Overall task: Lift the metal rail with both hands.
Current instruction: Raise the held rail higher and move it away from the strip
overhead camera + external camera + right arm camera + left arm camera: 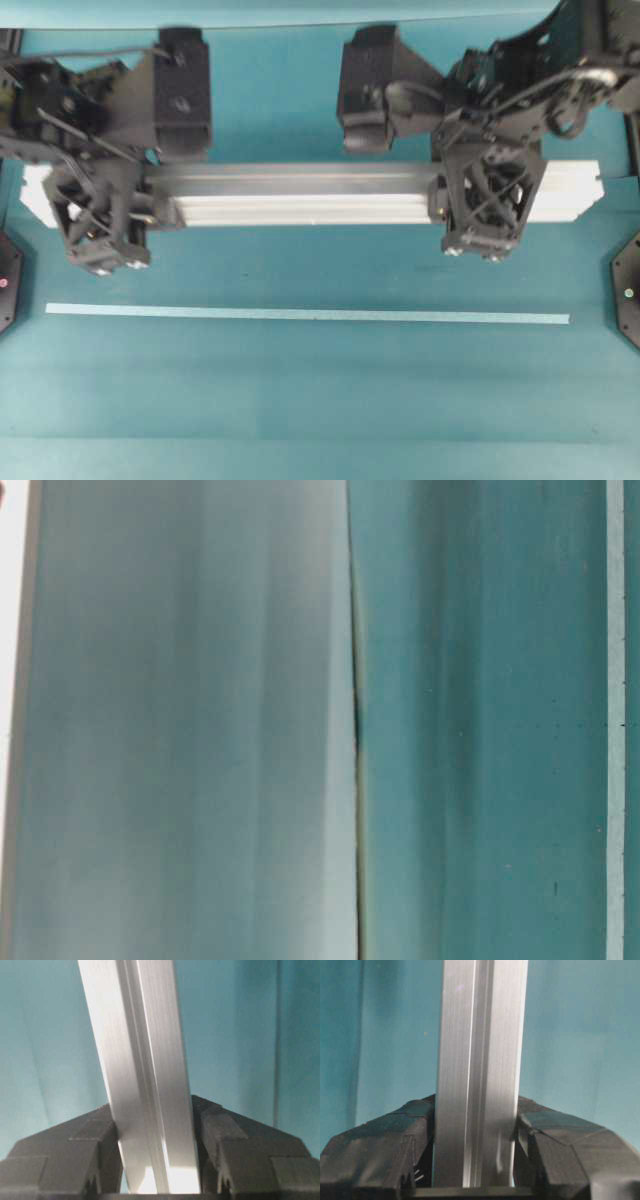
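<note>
Teal table [300,400]; both end effectors [100,215] [485,200] clamp metal rail [300,195]

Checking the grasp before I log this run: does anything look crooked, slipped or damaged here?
Only a slant in the right gripper stands out. The metal rail lies level between the left gripper and the right gripper, each clamped near one end. In the left wrist view the rail sits squarely between the fingers; in the right one it sits at a slant. The tape strip lies straight and flat.

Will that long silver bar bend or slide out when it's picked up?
Probably not bend: the metal rail looks like stiff grooved metal. Its smooth sides might slip, though the left tool and right tool squeeze it near each end, so it shouldn't tip.
</note>
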